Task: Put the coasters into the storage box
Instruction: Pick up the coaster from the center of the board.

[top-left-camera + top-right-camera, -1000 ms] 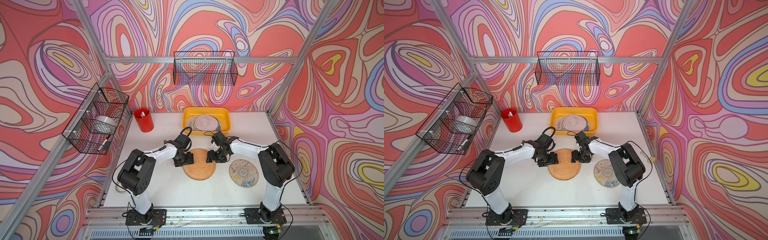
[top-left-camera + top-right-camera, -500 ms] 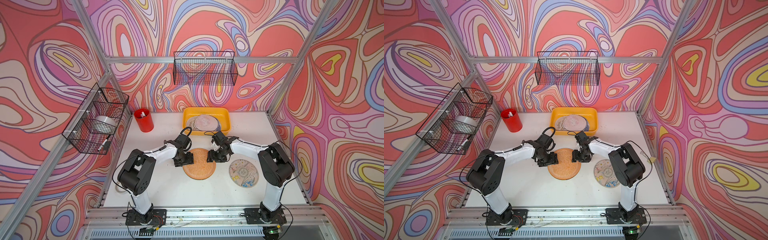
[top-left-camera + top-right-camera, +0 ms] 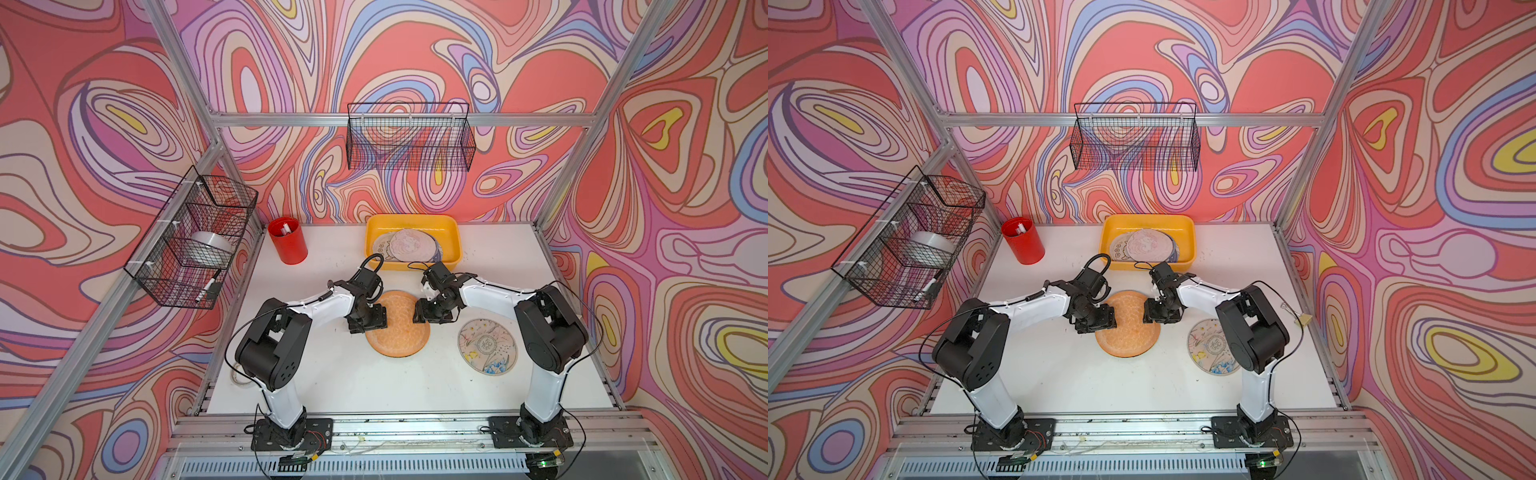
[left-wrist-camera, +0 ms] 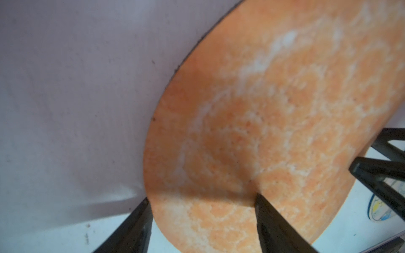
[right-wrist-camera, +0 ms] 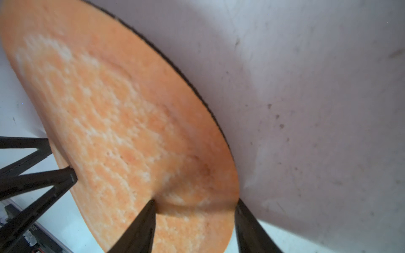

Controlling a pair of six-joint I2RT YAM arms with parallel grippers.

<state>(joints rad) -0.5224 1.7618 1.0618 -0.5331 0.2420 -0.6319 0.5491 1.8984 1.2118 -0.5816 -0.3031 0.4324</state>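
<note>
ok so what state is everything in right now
orange coaster: flat on the table, a gripper at each of two opposite edges
left gripper: jaws apart, astride the orange coaster's rim
right gripper: jaws apart, astride the opposite rim
floral coaster: flat on the table, untouched
storage box: holds several overlapping coasters
red cup: upright

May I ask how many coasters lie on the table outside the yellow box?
2: the orange coaster between the left gripper and right gripper; the pale coaster beside the right arm. Others may be hidden.
</note>
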